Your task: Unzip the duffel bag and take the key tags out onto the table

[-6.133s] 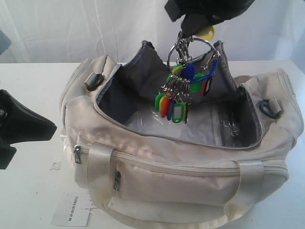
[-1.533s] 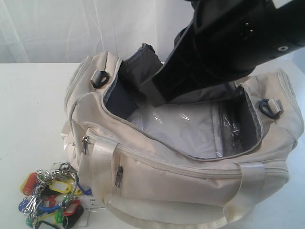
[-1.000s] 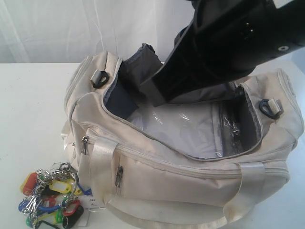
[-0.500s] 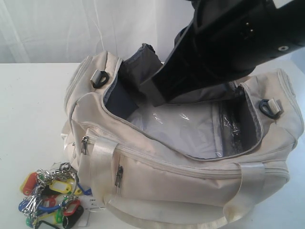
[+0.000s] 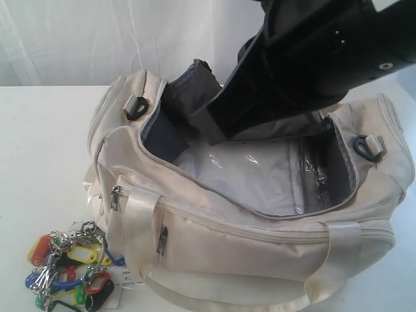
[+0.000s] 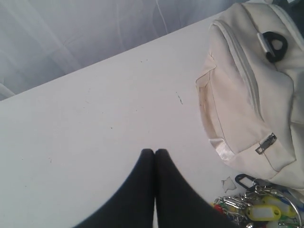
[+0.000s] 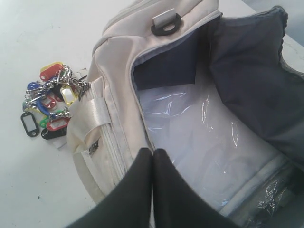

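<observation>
Key tags (image 5: 68, 270) heaped on worktop (image 5: 39, 162) beside unzipped duffel bag (image 5: 260, 240); left hand (image 6: 155, 153) closed, empty; right hand (image 7: 152, 153) closed above bag.

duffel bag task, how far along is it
Done: the duffel bag is unzipped, its main opening gaping, and the key tags lie on the table by its front corner. In hand: nothing; the left gripper is shut over the table, the right gripper shut above the bag's open mouth, both empty. Left: nothing visible; the task looks complete.
</observation>
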Motion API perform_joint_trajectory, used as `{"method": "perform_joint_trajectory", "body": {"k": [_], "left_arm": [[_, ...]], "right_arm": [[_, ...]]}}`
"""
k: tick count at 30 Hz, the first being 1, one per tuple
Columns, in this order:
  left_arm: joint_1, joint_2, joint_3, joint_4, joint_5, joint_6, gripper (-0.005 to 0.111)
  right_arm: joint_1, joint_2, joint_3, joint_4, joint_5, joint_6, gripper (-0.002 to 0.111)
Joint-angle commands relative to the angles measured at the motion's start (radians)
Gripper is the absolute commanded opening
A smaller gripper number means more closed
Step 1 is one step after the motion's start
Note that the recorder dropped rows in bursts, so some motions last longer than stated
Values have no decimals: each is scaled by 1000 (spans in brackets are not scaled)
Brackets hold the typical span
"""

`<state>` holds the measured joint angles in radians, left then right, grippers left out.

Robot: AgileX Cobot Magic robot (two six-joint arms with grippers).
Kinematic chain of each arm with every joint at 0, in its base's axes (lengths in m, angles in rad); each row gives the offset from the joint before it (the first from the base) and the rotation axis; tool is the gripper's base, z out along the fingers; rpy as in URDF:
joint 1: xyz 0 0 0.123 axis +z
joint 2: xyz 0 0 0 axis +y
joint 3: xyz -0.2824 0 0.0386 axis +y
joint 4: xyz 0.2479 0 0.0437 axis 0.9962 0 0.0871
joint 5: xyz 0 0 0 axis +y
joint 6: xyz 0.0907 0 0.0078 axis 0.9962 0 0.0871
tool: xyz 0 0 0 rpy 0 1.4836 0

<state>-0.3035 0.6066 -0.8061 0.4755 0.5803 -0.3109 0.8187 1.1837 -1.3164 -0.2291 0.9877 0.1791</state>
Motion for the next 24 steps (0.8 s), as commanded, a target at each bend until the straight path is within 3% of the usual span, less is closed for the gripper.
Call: {"method": "perform_joint_trajectory", "body": {"k": [1,11,24], "left_arm": [[28,-59,7,-1,-14,-5,0],[176,-224,7,-1,-13,-5,0],[225,-607,7,1,-11,-5,0]], "right_arm": [[-2,-6,4,-8,-19,7,0],[-2,-6,4,-6,-23,7,0],[-2,-6,4,-6,-23,7,0]]}}
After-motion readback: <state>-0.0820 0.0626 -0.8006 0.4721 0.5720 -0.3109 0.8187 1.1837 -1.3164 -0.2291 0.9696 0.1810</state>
